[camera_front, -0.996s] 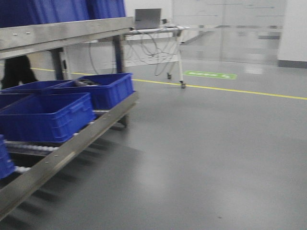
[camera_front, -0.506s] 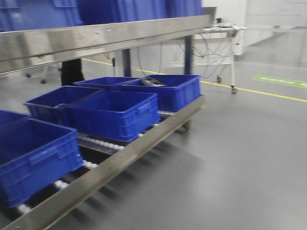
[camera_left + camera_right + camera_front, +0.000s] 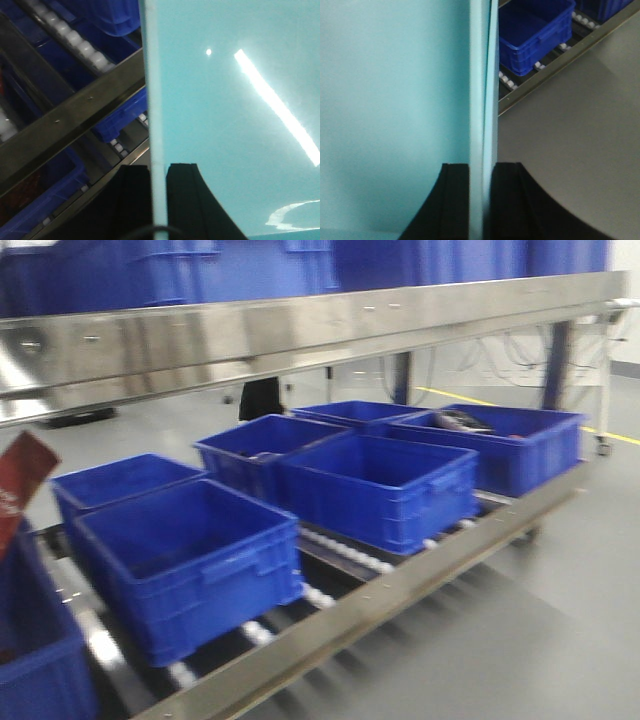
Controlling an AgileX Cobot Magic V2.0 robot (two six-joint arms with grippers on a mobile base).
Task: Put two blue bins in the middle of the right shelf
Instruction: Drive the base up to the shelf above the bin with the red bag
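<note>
A pale cyan-blue bin fills the right of the left wrist view (image 3: 225,125) and the left of the right wrist view (image 3: 395,100). My left gripper (image 3: 158,167) is shut on its thin side wall, one black finger (image 3: 132,200) outside and one inside. My right gripper (image 3: 481,165) is shut on the opposite wall, which shows as two thin edges side by side. I cannot tell whether this is one bin or two nested. No cyan bin or gripper shows in the front view.
A steel roller shelf (image 3: 400,590) holds several royal blue bins (image 3: 190,560), with more on the level above its steel beam (image 3: 300,335). A dark red object (image 3: 20,485) sits at the left edge. Grey floor (image 3: 560,640) lies to the right.
The front view has swung left along the shelf. The open floor and far table have shrunk toward the right edge of the view, and more royal blue bins now fill it, closer than before.
</note>
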